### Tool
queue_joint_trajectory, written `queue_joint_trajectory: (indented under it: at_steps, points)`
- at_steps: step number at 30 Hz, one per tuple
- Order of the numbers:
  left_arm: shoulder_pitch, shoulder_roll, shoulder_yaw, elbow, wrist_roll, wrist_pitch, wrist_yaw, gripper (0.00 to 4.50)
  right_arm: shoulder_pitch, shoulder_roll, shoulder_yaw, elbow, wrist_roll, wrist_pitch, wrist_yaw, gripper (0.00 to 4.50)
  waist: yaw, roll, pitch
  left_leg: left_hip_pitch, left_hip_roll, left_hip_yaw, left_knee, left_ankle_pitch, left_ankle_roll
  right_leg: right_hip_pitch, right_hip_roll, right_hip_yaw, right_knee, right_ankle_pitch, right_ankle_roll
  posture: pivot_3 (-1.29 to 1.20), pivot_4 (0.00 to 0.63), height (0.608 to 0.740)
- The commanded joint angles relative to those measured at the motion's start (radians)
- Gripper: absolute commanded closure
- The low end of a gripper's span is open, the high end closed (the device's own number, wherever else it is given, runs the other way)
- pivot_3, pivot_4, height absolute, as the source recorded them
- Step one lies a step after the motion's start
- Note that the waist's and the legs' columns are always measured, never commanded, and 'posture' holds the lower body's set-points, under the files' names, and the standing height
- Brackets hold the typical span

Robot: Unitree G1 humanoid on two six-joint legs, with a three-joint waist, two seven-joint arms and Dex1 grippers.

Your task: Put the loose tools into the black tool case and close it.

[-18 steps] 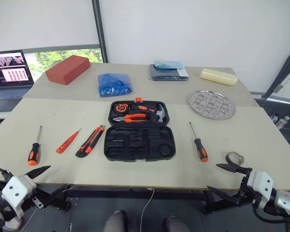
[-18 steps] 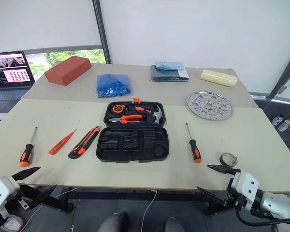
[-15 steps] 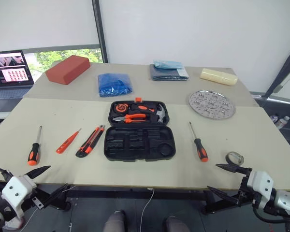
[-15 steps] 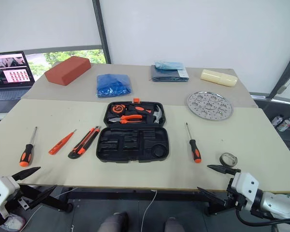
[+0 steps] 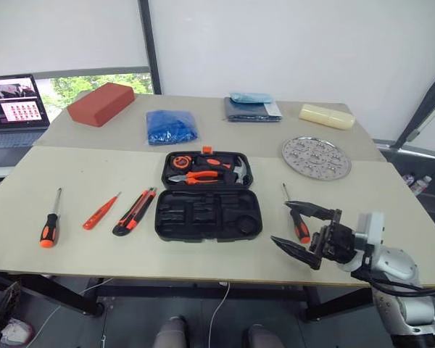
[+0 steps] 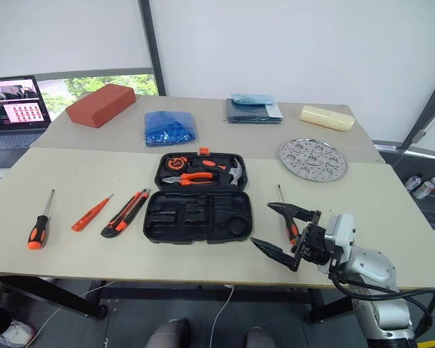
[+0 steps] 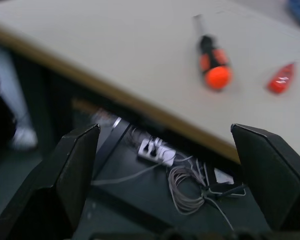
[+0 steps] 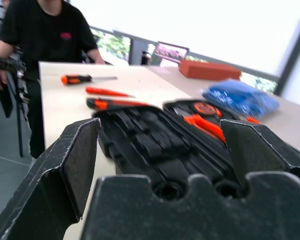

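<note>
STEP: grasp screwdriver [image 5: 299, 224] | right end effector [image 5: 299, 229]: released, empty, hovering above handle | METHOD: descend, straddle handle crosswise, clench, transfer to black tool case [image 5: 208, 215]

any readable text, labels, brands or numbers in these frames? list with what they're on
None can be read.
Laptop screen: rows of small pictures, any text too small to read.
Person's black shirt: a small red chest mark, blurred.
Tape measure in the tool case: no legible print.
Utility knife and screwdrivers: no marking can be made out.
</note>
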Motion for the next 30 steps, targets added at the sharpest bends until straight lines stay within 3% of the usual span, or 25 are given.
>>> queue_joint_trajectory:
  at_steps: [1,8,12,15,16,22,24,25,29,30]
  points:
    - [-0.045,0.13,0.048,-0.034,-0.081,0.115,0.036,0.0,-0.03,-0.004,0.004,-0.058,0.012,0.011,-0.001,0.05,0.004,-0.002,-0.001,0.0,0.0,0.0,0.0,0.0,0.0,0.0,0.0,0.0,0.0,0.0,0.0,0.0,0.15,0.74]
    - [-0.271,0.436,-0.008,0.057,-0.16,0.445,0.203,0.0,-0.132,-0.006,0.046,-0.067,0.025,0.068,0.009,0.05,0.004,-0.002,-0.002,-0.002,0.003,0.002,0.0,0.0,0.0,-0.005,-0.001,-0.001,0.0,0.003,-0.005,0.0,0.15,0.74]
    - [-0.461,0.529,-0.165,0.218,-0.069,0.528,0.227,0.0,-0.168,-0.005,0.059,-0.026,0.02,0.073,0.039,0.05,0.003,-0.002,-0.002,-0.002,0.003,0.006,-0.001,0.0,0.0,-0.007,-0.001,0.0,0.001,0.004,-0.005,0.0,0.15,0.74]
    - [-0.583,0.547,-0.26,0.323,0.004,0.557,0.226,0.0,-0.182,-0.006,0.06,0.0,0.016,0.071,0.06,0.05,0.006,-0.003,-0.002,-0.003,0.004,0.007,-0.004,0.0,0.0,-0.011,0.001,0.0,0.002,0.008,-0.011,0.0,0.15,0.74]
    - [-0.615,0.543,-0.281,0.345,0.026,0.555,0.22,0.58,-0.185,-0.007,0.058,0.004,0.016,0.072,0.064,0.0,0.005,-0.003,-0.002,-0.004,0.004,0.007,-0.004,0.0,0.0,-0.012,0.002,0.0,0.003,0.01,-0.009,0.0,0.15,0.74]
    - [-0.678,0.527,-0.327,0.386,0.11,0.528,0.137,2.6,-0.174,-0.012,0.05,-0.01,0.017,0.088,0.063,0.0,0.003,-0.003,-0.002,-0.006,0.005,0.007,-0.005,-0.001,-0.002,-0.012,0.003,0.001,0.005,0.011,-0.004,0.0,0.15,0.74]
    - [-0.67,0.52,-0.309,0.392,0.152,0.416,0.067,3.38,-0.163,-0.013,0.046,-0.022,0.014,0.1,0.05,0.0,0.003,-0.003,-0.002,-0.006,0.005,0.008,-0.004,-0.001,-0.002,-0.013,0.003,0.001,0.006,0.011,-0.004,0.0,0.15,0.74]
    - [-0.667,0.521,-0.302,0.398,0.171,0.375,0.037,3.6,-0.16,-0.014,0.045,-0.025,0.012,0.101,0.045,0.0,0.004,-0.003,-0.002,-0.005,0.005,0.008,-0.004,-0.002,-0.003,-0.013,0.003,0.001,0.006,0.011,-0.005,0.0,0.15,0.74]
    - [-0.671,0.522,-0.28,0.41,0.276,0.02,-0.187,3.61,-0.149,-0.02,0.029,-0.038,-0.001,0.101,0.02,0.0,0.006,-0.003,-0.002,-0.006,0.006,0.008,-0.003,-0.002,-0.004,-0.015,0.003,0.001,0.004,0.009,-0.012,0.0,0.15,0.74]
    - [-0.673,0.547,-0.336,0.37,0.311,-0.113,-0.343,3.61,-0.156,-0.031,0.009,-0.025,-0.003,0.107,0.006,0.0,0.008,-0.003,-0.002,-0.006,0.007,0.008,-0.003,-0.002,-0.004,-0.014,0.003,0.001,0.003,0.01,-0.013,0.0,0.15,0.74]
